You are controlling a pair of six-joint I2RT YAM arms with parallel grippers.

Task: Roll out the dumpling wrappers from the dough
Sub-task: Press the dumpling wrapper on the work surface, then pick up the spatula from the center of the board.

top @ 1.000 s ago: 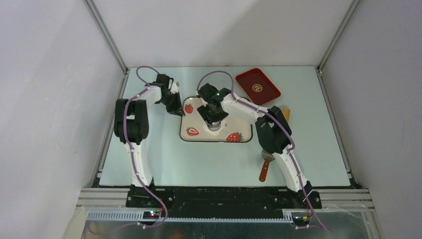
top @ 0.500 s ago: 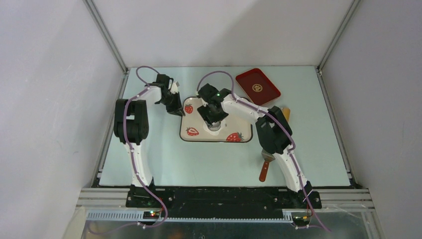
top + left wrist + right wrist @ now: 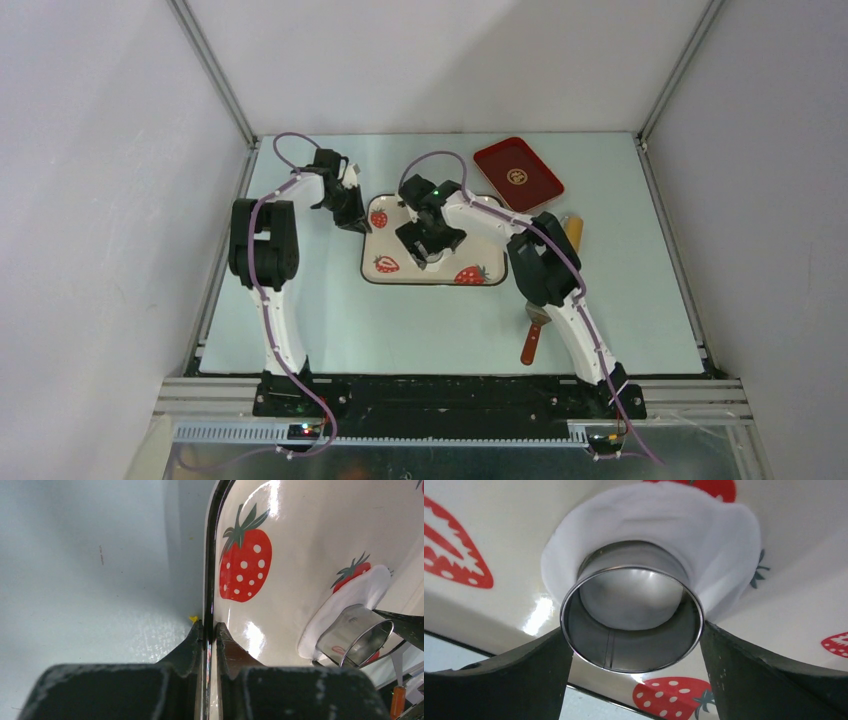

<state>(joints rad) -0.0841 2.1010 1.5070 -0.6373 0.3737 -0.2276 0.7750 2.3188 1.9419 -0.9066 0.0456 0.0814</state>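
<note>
The dough lies flattened into a thin white sheet with an uneven edge on the strawberry-printed tray, towards the near middle of it and partly covering one printed strawberry. A round metal cutter stands open end up on the sheet, its lower rim against the dough. The right gripper is open around this cutter, one black finger on each side of it. From the left wrist view the cutter looks tilted on the dough, but whether it truly leans cannot be told.

The left gripper is at the tray's left edge, its fingers pinched together on the dark rim, one inside the tray and one outside over the tabletop.

In the overhead view the right gripper hides most of the dough, and the left gripper sits at the tray's far left corner. A smaller red tray lies just beyond the strawberry tray's far right corner. A tool with a reddish-brown handle lies on the tabletop beside the right arm, and a wooden piece shows behind that arm, too hidden to name.
</note>
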